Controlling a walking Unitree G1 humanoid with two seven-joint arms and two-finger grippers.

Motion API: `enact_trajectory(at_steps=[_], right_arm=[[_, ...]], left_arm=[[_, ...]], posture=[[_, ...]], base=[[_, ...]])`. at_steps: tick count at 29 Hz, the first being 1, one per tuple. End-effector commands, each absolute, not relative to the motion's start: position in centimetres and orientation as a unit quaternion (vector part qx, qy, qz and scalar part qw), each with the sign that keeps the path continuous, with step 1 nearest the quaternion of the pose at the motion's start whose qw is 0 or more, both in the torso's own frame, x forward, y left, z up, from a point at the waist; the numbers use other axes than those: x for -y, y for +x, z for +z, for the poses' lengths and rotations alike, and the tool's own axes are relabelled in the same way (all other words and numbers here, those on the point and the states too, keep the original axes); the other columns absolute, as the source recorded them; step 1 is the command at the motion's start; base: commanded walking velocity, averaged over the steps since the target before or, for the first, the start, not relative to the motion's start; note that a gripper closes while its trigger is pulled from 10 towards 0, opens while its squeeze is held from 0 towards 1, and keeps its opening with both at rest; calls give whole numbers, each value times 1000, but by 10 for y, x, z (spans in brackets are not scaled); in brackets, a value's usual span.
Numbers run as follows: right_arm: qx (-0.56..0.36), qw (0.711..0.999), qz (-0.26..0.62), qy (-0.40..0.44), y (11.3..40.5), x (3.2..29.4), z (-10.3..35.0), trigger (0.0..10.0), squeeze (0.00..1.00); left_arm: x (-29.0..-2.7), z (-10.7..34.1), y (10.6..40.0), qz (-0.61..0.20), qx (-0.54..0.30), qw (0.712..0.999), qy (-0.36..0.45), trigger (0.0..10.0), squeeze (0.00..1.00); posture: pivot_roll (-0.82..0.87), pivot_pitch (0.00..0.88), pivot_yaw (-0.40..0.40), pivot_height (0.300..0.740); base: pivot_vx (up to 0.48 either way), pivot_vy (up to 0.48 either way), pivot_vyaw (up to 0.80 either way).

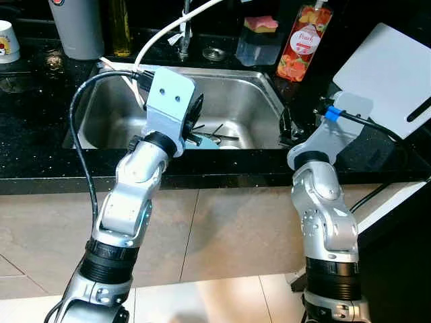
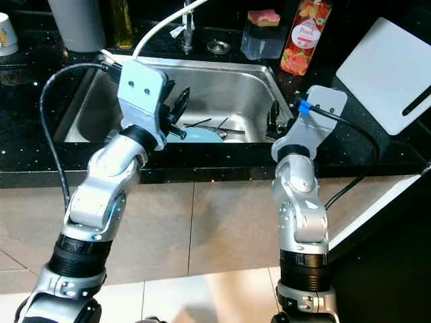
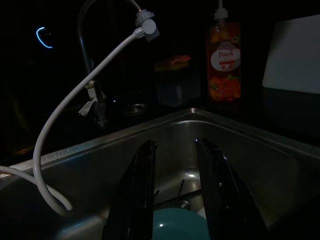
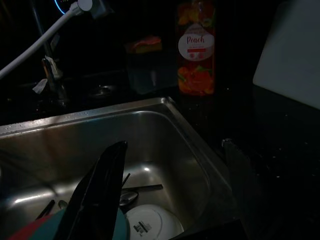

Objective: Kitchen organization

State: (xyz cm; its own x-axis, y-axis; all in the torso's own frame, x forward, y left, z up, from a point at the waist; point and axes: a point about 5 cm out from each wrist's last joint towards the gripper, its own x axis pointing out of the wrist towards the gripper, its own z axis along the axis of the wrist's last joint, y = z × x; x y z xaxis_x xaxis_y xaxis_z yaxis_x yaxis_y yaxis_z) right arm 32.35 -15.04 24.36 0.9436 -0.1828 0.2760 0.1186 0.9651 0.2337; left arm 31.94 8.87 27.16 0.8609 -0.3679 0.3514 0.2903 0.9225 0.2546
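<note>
1. the left gripper (image 3: 172, 200) is held open above the teal bowl (image 3: 181, 225) in the sink (image 1: 259, 101); cutlery (image 2: 209, 125) could be knocked.
2. the right gripper (image 4: 170, 195), fingers parted at the sink's rim, could strike the steel edge.

The left gripper (image 3: 175, 195) hides most of the teal dish (image 3: 180, 225); frame edges crop the cutting board (image 1: 394, 74).

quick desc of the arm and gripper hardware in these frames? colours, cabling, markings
Both arms are silver metal with black ribbed collars at the joints. Left gripper and right gripper each have two long black fingers behind a pale grey-blue wrist plate. A black cable loops off each wrist; the right cable carries a blue connector.
</note>
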Motion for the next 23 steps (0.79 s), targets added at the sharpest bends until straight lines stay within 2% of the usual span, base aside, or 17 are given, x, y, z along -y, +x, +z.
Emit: enact_trajectory(at_steps=[1,23], right_arm=[[146,981,-81,104,322,152,239,10000,0],[144,981,-81,102,322,153,240,10000,0]], left_arm=[[-82,269,317,-183,195,959,91,10000,0],[-84,268,318,-175,194,961,88,10000,0]], posture=[[220,11,-103,740],[205,42,-115,740]], base=[[0,0,0],[0,0,0]])
